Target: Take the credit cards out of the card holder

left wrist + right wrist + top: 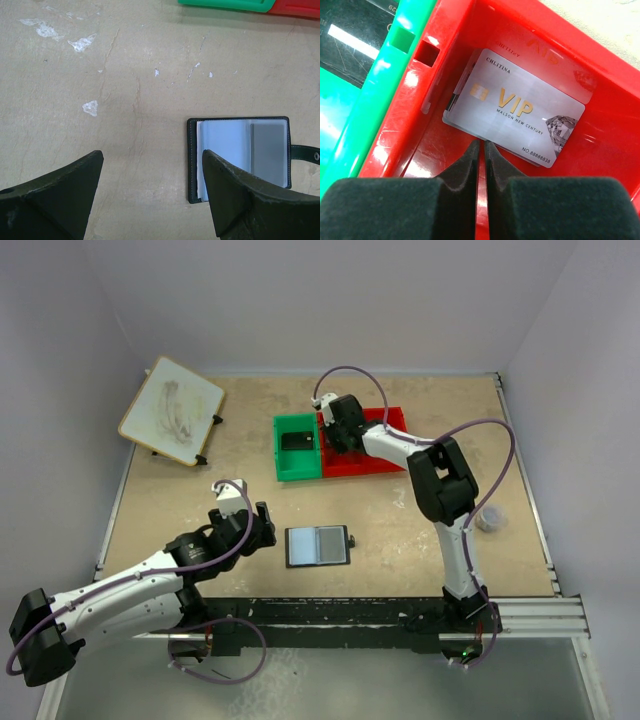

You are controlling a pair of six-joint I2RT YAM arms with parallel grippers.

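Right wrist view: the credit cards [515,117] were stacked in a corner of the red bin [610,150] to be kept together, right claw [481,146] nearly shut and empty, left claw [152,157] open.

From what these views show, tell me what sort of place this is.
Likely a lab test cell for robots: a left arm and right arm bolted at the near edge of a scuffed table, plain walls on three sides, a green bin and red bin set out.
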